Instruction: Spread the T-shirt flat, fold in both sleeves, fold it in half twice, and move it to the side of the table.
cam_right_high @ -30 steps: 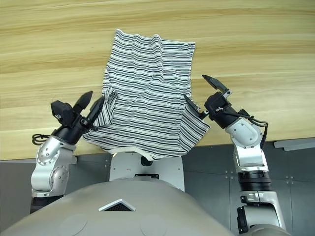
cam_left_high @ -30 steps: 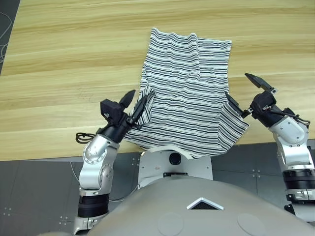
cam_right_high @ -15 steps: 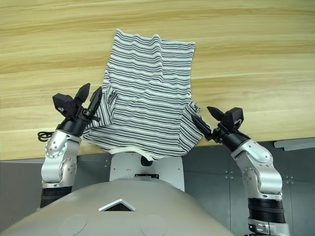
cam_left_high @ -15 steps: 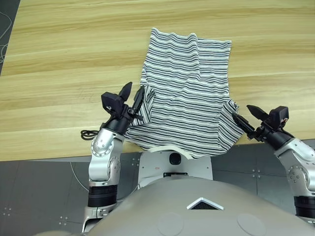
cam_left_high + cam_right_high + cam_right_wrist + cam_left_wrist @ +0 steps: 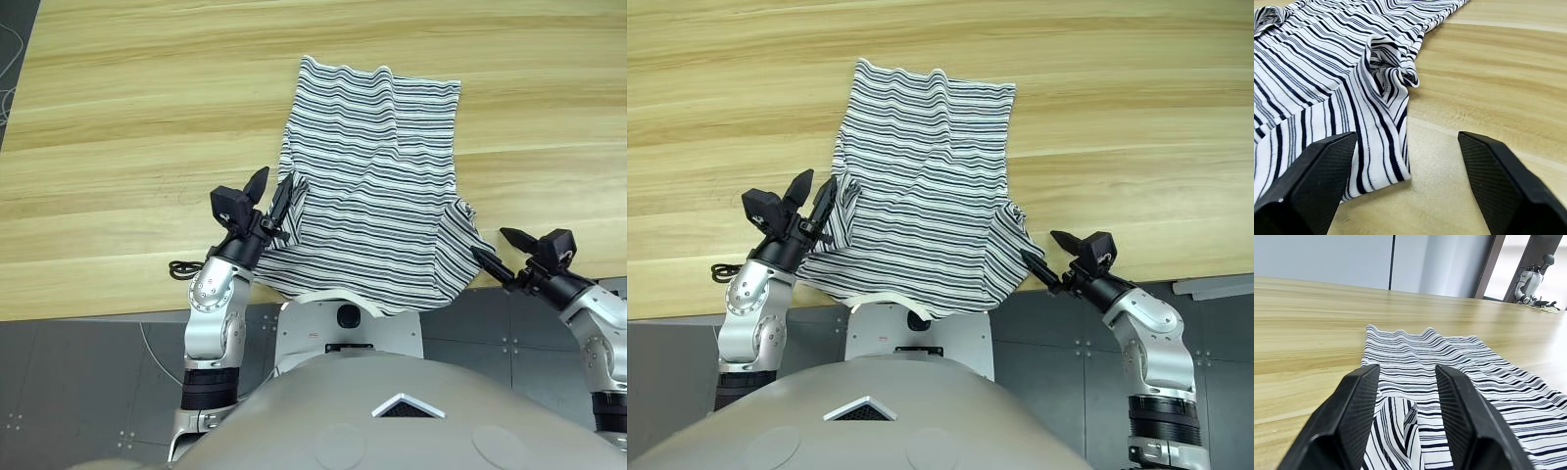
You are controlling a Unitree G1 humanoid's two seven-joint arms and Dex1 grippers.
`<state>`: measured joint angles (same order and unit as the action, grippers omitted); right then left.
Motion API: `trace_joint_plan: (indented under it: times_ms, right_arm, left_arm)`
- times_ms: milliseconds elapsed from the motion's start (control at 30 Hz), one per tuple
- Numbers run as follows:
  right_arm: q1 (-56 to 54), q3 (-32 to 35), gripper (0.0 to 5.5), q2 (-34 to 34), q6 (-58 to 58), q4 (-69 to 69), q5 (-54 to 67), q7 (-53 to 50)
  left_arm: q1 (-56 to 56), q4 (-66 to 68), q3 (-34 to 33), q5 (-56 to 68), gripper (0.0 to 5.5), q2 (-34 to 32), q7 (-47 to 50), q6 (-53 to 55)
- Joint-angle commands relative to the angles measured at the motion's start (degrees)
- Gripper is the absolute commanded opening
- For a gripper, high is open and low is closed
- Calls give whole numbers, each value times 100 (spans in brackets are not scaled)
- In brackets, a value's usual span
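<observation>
By the T-shirt's sleeves, left gripper [image 5: 274,181] and right gripper [image 5: 491,243] hold fingers spread.

Left claw [image 5: 275,176], right claw [image 5: 489,241], both agape.

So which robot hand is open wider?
The right hand, beside the T-shirt's near corner; its fingers gape far apart, while the left hand holds them closer together.

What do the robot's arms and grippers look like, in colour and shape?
The left arm and right arm are silver-grey with rounded joints and black ribbed collars. The left gripper and right gripper are black, each with two tapering pointed fingers, finely textured inside. A thin black cable loops beside the left arm.
</observation>
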<state>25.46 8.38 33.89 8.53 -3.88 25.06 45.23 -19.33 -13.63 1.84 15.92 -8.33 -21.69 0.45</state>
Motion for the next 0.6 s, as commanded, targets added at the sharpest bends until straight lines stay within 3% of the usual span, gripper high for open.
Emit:
trace_joint_plan:
  times_ms: [33,167,233,600]
  right_arm:
    - [93,103,381,-7,222,-119,107,72]
    - [166,135,381,-40,321,-156,150,73]
    - [229,126,354,-66,331,-185,174,95]
    - [396,-17,144,-35,296,-273,93,250]
  left_arm:
    - [88,101,4,-78,212,3,34,-39]
    - [80,119,16,-94,212,7,42,-61]
    - [76,132,18,-101,214,7,40,-68]
    - [58,174,13,-111,214,14,34,-102]
